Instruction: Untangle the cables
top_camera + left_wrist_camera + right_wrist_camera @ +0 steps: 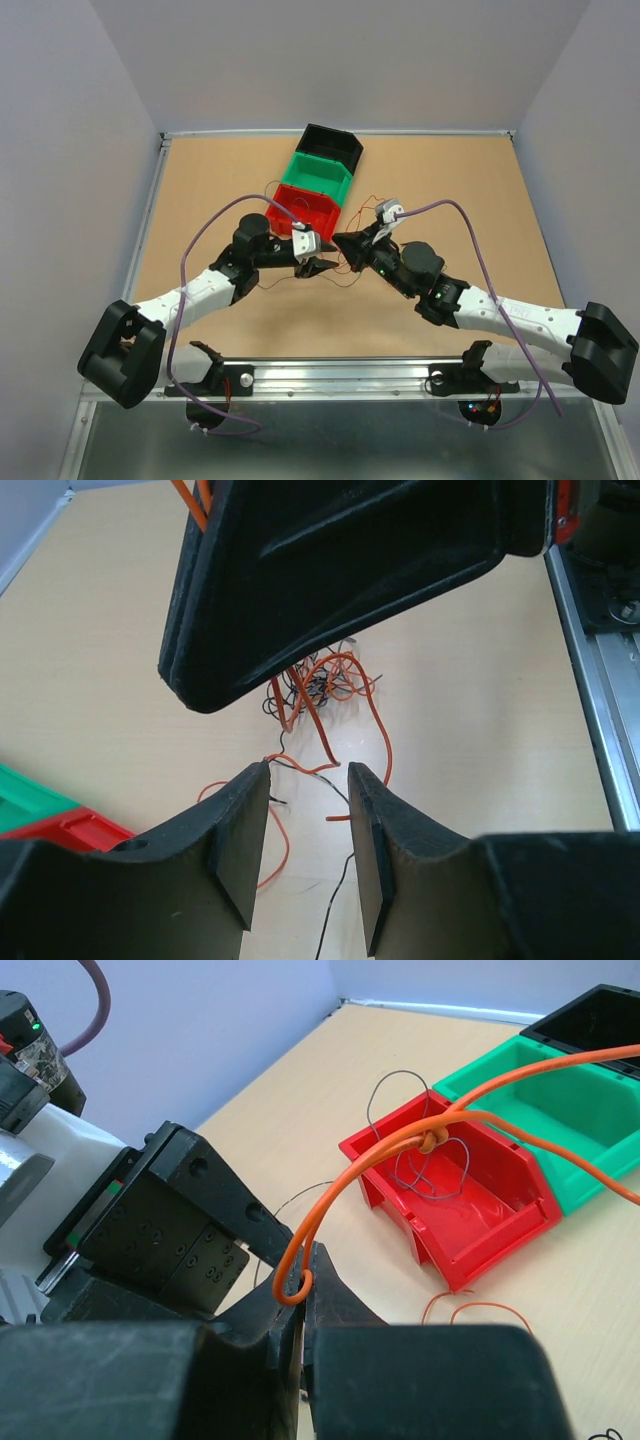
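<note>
The cables (318,685) are a small tangle of orange and dark hair-thin wires on the table, lying between the two grippers in the top view (350,265). My right gripper (305,1278) is shut on a loop of an orange wire (372,1160). That wire arcs up and away over the red bin, with a knot partway along. My left gripper (308,815) is partly open well above the table. An orange and a dark strand lie between its fingers (243,845), and neither finger touches them. The right gripper's black body (340,570) hangs over the tangle.
A red bin (395,1205) holding a thin grey wire (430,1175), a green bin (560,1110) and a black bin (590,1015) stand in a row behind the grippers (300,212). A metal rail (590,680) runs along the table's near edge.
</note>
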Tool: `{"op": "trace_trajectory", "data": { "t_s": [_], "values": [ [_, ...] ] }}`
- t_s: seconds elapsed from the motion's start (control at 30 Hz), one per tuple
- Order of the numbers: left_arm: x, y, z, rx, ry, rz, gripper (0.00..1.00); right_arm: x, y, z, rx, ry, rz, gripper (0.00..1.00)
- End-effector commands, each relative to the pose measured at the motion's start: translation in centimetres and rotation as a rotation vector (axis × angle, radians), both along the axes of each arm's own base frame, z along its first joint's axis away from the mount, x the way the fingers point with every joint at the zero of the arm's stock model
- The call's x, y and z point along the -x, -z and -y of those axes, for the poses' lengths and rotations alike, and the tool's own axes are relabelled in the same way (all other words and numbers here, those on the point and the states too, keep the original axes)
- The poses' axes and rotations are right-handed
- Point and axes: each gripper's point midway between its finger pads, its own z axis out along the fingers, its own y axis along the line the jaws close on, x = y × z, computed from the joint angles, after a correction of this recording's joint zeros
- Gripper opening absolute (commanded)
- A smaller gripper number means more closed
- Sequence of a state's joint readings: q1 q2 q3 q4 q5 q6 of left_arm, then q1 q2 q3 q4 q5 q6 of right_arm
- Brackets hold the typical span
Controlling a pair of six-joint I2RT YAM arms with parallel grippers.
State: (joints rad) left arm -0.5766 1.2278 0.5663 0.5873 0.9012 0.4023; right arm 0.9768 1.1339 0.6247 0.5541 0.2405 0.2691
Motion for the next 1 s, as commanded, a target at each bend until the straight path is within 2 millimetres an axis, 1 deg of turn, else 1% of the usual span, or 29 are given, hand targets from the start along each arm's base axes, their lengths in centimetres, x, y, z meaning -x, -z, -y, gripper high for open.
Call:
{"op": "trace_trajectory", "data": {
  "t_s": [0.0,0.07,0.13,0.2,0.23,0.27,0.3,0.33,0.43,0.47,0.5,0.53,0.57,0.6,0.63,0.7,0.77,0.8,0.9,0.97],
  "values": [
    [0.2,-2.7,1.0,0.045,0.05,0.042,0.48,-0.2,-4.2,0.0,-0.102,0.017,0.067,0.01],
    [0.3,-2.8,1.2,0.047,0.055,0.037,0.46,-0.2,-4.0,-0.2,-0.1,0.012,0.063,0.0],
    [0.3,-2.9,1.4,0.049,0.06,0.03,0.39,-0.2,-4.0,-0.3,-0.1,0.007,0.061,0.0],
    [0.3,-3.2,1.5,0.052,0.065,0.031,0.35,-0.1,-3.9,-0.6,-0.1,-0.002,0.06,0.01],
    [0.3,-3.2,1.5,0.053,0.066,0.03,0.29,-0.2,-3.9,-0.6,-0.102,-0.001,0.06,0.0],
    [0.5,-3.2,1.6,0.054,0.075,0.031,0.24,-0.1,-3.9,-0.6,-0.102,-0.004,0.06,0.01],
    [0.6,-3.4,1.6,0.056,0.08,0.032,0.17,-0.2,-3.8,-0.6,-0.101,-0.002,0.059,0.01],
    [0.7,-3.4,1.6,0.057,0.082,0.036,0.0,-0.2,-3.8,-0.7,-0.099,-0.004,0.058,0.01],
    [0.7,-3.4,1.5,0.055,0.076,0.04,0.0,-0.2,-3.5,-0.8,-0.086,-0.004,0.06,0.0],
    [0.8,-3.7,1.4,0.059,0.072,0.051,0.0,-0.3,-3.3,-0.8,-0.074,-0.004,0.063,0.03],
    [0.6,-3.7,1.2,0.052,0.058,0.058,0.0,-0.5,-3.0,-0.7,-0.06,0.008,0.061,0.17],
    [0.6,-3.8,1.0,0.051,0.054,0.062,0.0,-0.7,-2.5,-0.6,-0.038,0.019,0.053,0.26],
    [0.8,-4.2,0.7,0.057,0.052,0.07,0.0,-1.0,-2.3,-0.4,-0.029,0.043,0.051,0.46],
    [0.9,-4.3,0.4,0.057,0.063,0.066,0.0,-1.2,-2.1,-0.3,-0.024,0.056,0.049,0.52],
    [1.2,-4.3,0.2,0.057,0.07,0.066,0.0,-1.3,-2.0,-0.2,-0.022,0.063,0.047,0.56],
    [1.5,-4.9,-0.3,0.061,0.082,0.082,0.0,-1.2,-1.5,-0.3,-0.008,0.054,0.044,0.62],
    [1.8,-5.4,-0.8,0.064,0.08,0.09,0.0,-1.0,-1.3,-0.6,-0.005,0.03,0.044,0.63],
    [1.4,-5.6,-1.3,0.064,0.065,0.094,0.0,-0.8,-1.2,-0.8,-0.001,0.019,0.044,0.63],
    [1.5,-6.4,-2.1,0.076,0.06,0.111,0.0,-0.7,-1.2,-0.8,-0.004,0.014,0.043,0.63],
    [1.2,-7.0,-2.8,0.086,0.042,0.115,0.0,-0.6,-1.0,-0.8,0.0,0.007,0.043,0.62]
  ]
}}
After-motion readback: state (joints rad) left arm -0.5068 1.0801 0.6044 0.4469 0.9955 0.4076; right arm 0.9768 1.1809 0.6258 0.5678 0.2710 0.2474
